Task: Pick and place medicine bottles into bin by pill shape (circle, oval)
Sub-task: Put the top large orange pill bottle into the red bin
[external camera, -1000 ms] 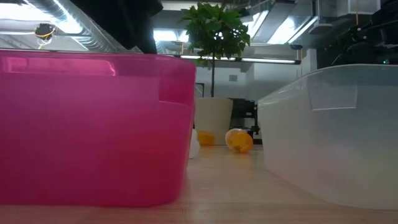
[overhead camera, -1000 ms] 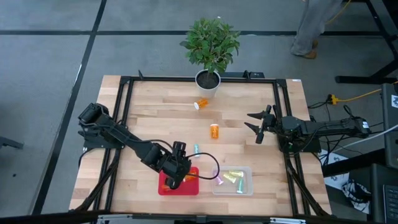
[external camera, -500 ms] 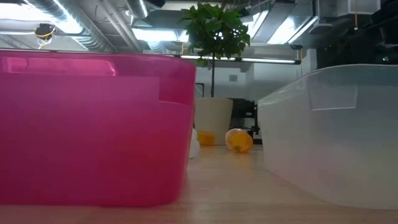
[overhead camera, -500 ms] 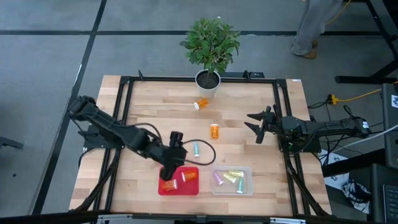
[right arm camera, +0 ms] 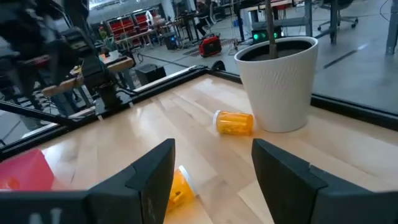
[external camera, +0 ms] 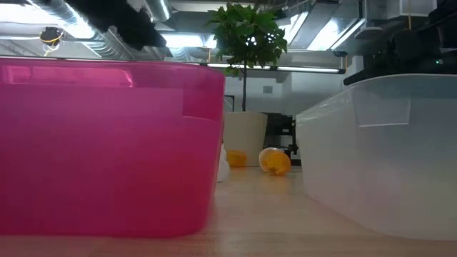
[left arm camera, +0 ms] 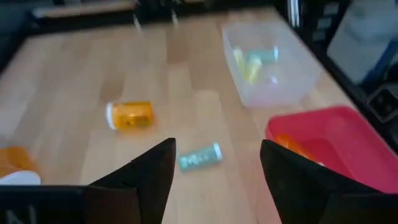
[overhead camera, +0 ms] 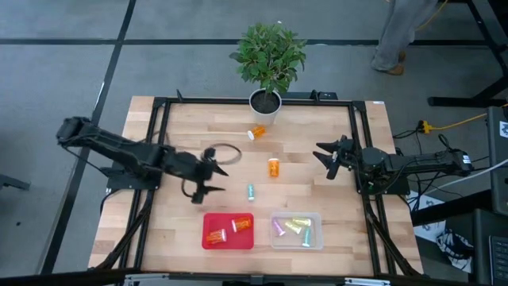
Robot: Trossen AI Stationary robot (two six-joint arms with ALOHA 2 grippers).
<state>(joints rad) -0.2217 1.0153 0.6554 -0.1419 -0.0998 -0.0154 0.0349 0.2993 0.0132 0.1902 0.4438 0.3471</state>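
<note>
Lying on its side on the bare wooden table (overhead camera: 190, 127), the small teal cylindrical bottle (overhead camera: 251, 191) is, in our judgement, the next item to be taken. Seen from overhead, its long axis runs roughly front to back across the table. The left gripper (overhead camera: 208, 171) stands just beside it toward the left edge, fingers apart and holding nothing; in the left wrist view the same teal bottle (left arm camera: 200, 157) shows directly ahead between the two dark fingers (left arm camera: 140, 176), its long axis crossing the line of approach. We judge the left arm plainly the nearer of the two.

Beyond the teal bottle, a translucent orange bottle with a white cap (overhead camera: 274, 167) lies nearer mid-table, and a second orange bottle (overhead camera: 256, 133) rests close to the white plant pot (overhead camera: 266, 103). The right gripper (overhead camera: 331, 156) hovers with fingers apart and empty at the right side; the mid-table orange bottle lies between it and the left gripper, and falls more naturally to the right arm.

At the front edge stand the red plastic bin (overhead camera: 206, 242), already holding orange bottles, and the clear plastic bin (overhead camera: 318, 241), holding pastel ones. We see nothing between the left gripper and the teal bottle; pill shape cannot be read from these views.
</note>
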